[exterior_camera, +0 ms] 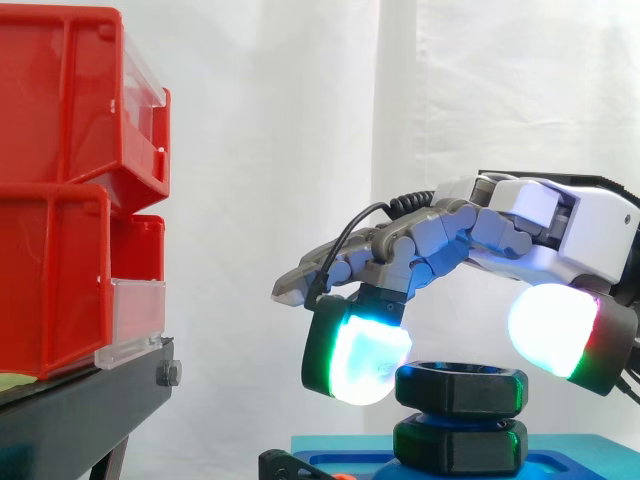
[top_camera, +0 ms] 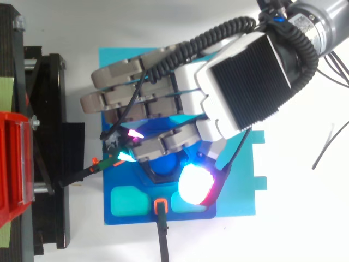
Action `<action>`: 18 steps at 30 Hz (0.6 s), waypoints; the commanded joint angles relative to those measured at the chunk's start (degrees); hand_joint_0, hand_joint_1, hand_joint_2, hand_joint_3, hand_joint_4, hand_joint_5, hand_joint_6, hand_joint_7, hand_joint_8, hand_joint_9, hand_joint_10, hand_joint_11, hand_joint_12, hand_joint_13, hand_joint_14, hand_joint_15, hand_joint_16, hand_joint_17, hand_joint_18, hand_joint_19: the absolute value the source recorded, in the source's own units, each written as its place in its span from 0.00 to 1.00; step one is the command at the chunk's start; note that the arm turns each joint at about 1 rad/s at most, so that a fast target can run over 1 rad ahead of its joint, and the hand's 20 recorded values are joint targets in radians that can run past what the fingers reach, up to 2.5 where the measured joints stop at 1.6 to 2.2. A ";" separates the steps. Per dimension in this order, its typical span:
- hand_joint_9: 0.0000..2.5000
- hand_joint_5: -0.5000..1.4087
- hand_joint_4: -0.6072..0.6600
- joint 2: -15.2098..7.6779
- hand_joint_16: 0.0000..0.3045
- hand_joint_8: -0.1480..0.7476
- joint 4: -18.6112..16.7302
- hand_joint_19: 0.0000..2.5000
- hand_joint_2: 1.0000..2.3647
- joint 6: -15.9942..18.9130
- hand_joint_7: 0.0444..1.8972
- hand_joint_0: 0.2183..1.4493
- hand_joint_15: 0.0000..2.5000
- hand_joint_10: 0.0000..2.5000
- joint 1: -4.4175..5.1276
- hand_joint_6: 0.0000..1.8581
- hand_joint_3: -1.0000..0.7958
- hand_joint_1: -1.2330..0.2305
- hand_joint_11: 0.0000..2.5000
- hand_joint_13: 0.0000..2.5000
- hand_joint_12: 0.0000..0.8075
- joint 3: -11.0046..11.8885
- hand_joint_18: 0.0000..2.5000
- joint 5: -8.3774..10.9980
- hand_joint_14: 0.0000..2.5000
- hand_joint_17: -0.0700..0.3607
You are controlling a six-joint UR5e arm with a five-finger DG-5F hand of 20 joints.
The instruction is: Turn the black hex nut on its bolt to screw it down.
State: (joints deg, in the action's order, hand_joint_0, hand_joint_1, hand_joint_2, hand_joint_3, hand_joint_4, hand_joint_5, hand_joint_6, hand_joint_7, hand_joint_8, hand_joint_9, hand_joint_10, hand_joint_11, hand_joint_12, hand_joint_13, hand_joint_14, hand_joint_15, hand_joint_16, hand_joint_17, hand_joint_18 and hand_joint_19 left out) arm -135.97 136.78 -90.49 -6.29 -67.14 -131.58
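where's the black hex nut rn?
Side view: the black hex nut sits low, right of centre, just under the hand, directly above a second black hex piece on the blue base.

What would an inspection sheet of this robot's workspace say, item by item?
surface: blue board lying on a white table.
job's things: black hex nut stands above a second black hex piece on the board.
clutter: nothing seen.
hand: the hand reaches in from the right over the nut; it does not grip the nut.
clamps and cables: black clamps with orange tips at the board's edge; loose black wire on the table.
surroundings: red bins on a black stand, with a white curtain behind.
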 commanded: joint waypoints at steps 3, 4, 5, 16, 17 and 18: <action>0.34 0.18 0.67 0.00 0.18 0.52 -0.38 0.10 0.00 0.49 0.46 0.22 0.05 0.00 -1.79 0.46 0.28 0.71 0.09 0.26 0.46 0.08 0.23 -1.66 0.00 0.44; 0.34 0.18 0.68 0.00 0.18 0.52 -0.46 0.09 0.00 0.49 0.46 0.22 0.05 0.00 -1.88 0.45 0.28 0.71 0.09 0.26 0.46 0.08 0.23 -1.58 0.00 0.44; 0.34 0.18 0.68 0.00 0.18 0.52 -0.64 0.10 0.00 0.49 0.47 0.22 0.06 0.00 -2.14 0.45 0.28 0.71 0.09 0.26 0.46 0.08 0.23 -1.66 0.00 0.44; 0.34 0.19 0.68 0.00 0.18 0.52 -1.78 0.10 0.00 4.45 0.46 0.22 0.06 0.00 -2.50 0.44 0.28 0.71 0.09 0.26 0.46 3.25 0.23 -2.72 0.00 0.44; 0.34 0.19 0.68 0.00 0.18 0.52 -1.25 0.10 0.00 5.32 0.46 0.22 0.06 0.00 -2.14 0.43 0.28 0.71 0.09 0.26 0.46 3.95 0.23 -3.16 0.00 0.44; 0.34 0.19 0.68 0.00 0.18 0.52 -0.64 0.10 0.00 6.64 0.47 0.22 0.05 0.00 -1.97 0.43 0.28 0.71 0.09 0.26 0.46 4.13 0.23 -3.42 0.00 0.44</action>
State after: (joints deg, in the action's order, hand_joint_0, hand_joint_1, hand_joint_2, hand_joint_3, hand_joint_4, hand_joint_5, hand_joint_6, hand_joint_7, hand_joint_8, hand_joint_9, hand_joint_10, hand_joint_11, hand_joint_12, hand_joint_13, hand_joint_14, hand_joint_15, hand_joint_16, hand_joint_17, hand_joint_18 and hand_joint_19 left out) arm -135.94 135.21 -86.32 -8.80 -64.32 -134.21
